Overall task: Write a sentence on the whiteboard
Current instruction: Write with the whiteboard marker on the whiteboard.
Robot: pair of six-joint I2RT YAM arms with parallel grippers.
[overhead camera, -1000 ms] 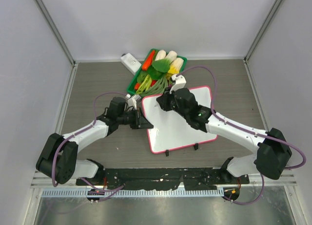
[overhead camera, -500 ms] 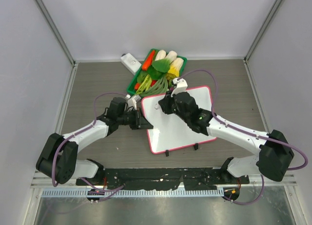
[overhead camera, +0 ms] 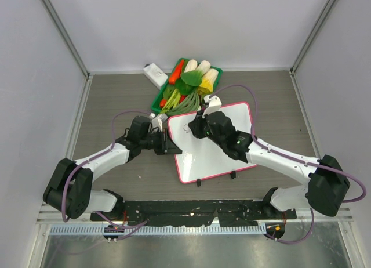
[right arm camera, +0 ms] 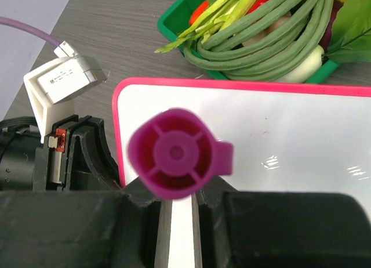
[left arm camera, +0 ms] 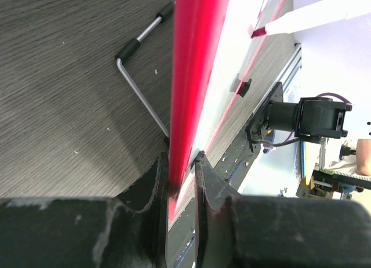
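Note:
The whiteboard [overhead camera: 215, 155], white with a pink-red rim, lies tilted on the table. My left gripper [overhead camera: 170, 146] is shut on its left edge; in the left wrist view the red rim [left arm camera: 194, 65] runs between the jaws of that gripper [left arm camera: 181, 175]. My right gripper [overhead camera: 193, 127] is shut on a magenta marker [right arm camera: 177, 152], above the board's upper left corner [right arm camera: 278, 146]. The marker's tip [left arm camera: 258, 31] is at the white face. The sentence does not show in any view.
A green basket [overhead camera: 161, 94] of vegetables stands just behind the board, with long green beans [right arm camera: 261, 36] near the rim. A small white block [overhead camera: 155, 74] lies left of it. The board's wire stand [left arm camera: 139, 88] rests on the grey table.
My right gripper with the marker has shifted slightly over the board's upper left part. The left gripper and the board have stayed in place.

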